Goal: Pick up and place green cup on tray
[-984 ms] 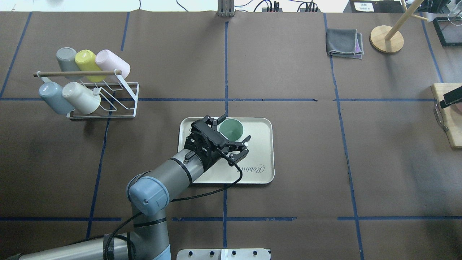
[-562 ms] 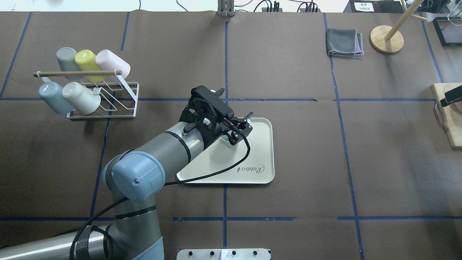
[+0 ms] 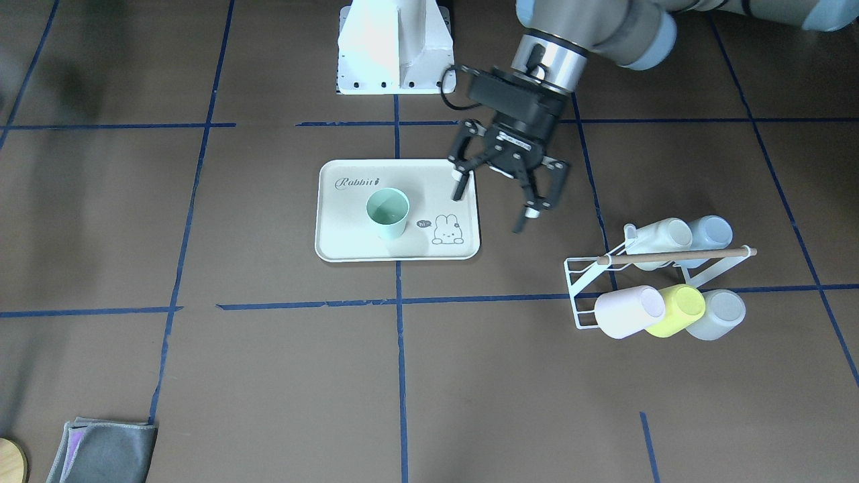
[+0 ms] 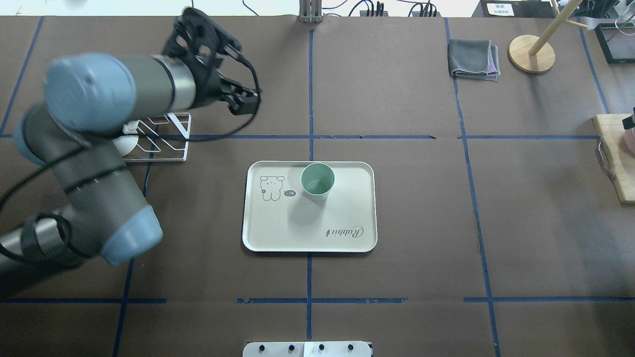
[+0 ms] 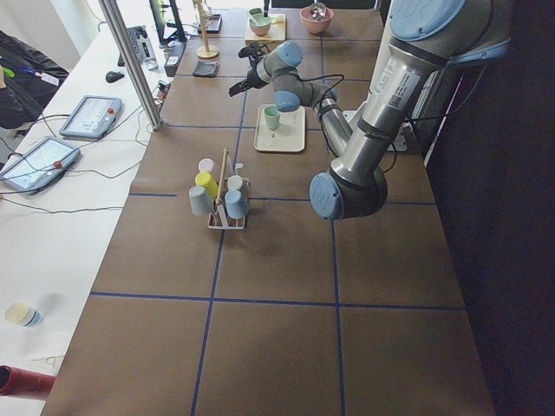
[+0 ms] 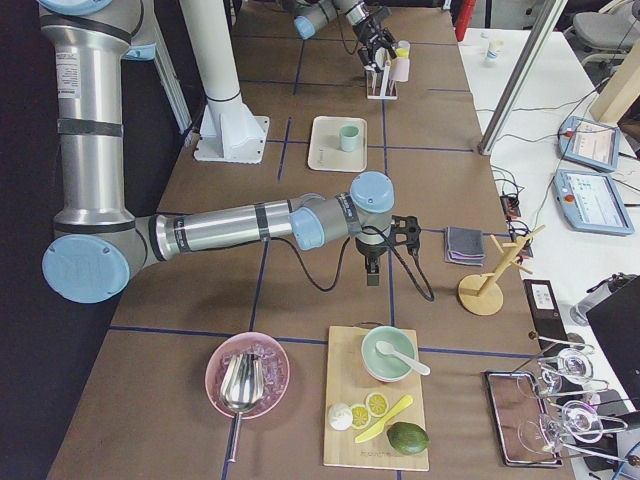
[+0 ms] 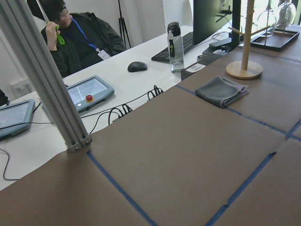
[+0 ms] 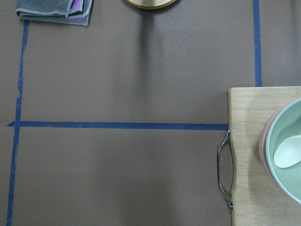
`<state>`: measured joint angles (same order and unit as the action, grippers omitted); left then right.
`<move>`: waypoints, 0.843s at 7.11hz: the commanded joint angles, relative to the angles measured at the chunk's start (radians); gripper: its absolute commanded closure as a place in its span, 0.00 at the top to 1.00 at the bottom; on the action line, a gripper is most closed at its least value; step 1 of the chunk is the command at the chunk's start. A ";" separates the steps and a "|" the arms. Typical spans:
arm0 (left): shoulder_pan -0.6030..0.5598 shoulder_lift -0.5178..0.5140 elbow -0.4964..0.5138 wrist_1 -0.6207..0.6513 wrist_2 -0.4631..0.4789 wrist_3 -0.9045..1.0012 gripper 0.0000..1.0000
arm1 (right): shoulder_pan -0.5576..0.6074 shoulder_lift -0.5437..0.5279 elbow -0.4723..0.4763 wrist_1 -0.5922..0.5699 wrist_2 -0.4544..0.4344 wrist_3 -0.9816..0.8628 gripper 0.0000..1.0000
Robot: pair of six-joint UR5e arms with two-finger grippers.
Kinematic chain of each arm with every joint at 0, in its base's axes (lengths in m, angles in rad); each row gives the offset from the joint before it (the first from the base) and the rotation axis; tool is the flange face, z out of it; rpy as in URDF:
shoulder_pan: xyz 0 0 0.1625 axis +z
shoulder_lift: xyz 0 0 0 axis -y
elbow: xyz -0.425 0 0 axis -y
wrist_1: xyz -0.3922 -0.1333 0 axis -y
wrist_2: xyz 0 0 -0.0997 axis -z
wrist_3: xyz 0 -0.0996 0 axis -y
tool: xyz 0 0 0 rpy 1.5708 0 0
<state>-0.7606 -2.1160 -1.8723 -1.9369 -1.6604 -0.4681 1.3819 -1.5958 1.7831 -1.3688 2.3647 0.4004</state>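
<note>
Retreating after release; placement judged done.

- Green cup [image 3: 388,211]: upright, mouth up, on the tray [image 3: 335,235], beside the bunny drawing.
- Left gripper [image 3: 494,203]: jaws spread wide, empty, raised on the tray's cup rack [image 3: 671,255] side.
- Right gripper [image 6: 372,272]: well apart; its jaws are wide.
- Next move: probably only parking the arm.
- Change: a second ago the open jaws flanked the cup, which has not moved since.

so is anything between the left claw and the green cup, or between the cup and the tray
Nothing visible. The green cup stands upright on the tray, where it has to go. The left claw hangs open and empty off to one side, with only tray surface between them.
</note>
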 commanded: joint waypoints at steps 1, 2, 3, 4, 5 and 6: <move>-0.257 0.008 0.001 0.281 -0.342 0.011 1.00 | 0.003 -0.001 0.001 0.001 0.007 0.000 1.00; -0.358 0.046 0.001 0.384 -0.475 0.020 1.00 | 0.002 0.002 -0.004 0.001 0.007 0.000 1.00; -0.444 0.109 -0.001 0.462 -0.537 0.154 1.00 | 0.003 0.001 -0.004 -0.001 0.007 0.000 1.00; -0.532 0.164 0.004 0.568 -0.542 0.366 1.00 | 0.005 0.000 -0.005 -0.001 0.007 0.000 1.00; -0.609 0.203 0.016 0.658 -0.542 0.505 1.00 | 0.005 -0.004 -0.005 -0.001 0.007 0.000 1.00; -0.732 0.265 0.040 0.688 -0.548 0.611 1.00 | 0.005 -0.009 -0.011 -0.003 0.007 0.000 1.00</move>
<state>-1.3647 -1.9169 -1.8540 -1.3144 -2.1994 -0.0049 1.3863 -1.5995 1.7765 -1.3701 2.3715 0.4004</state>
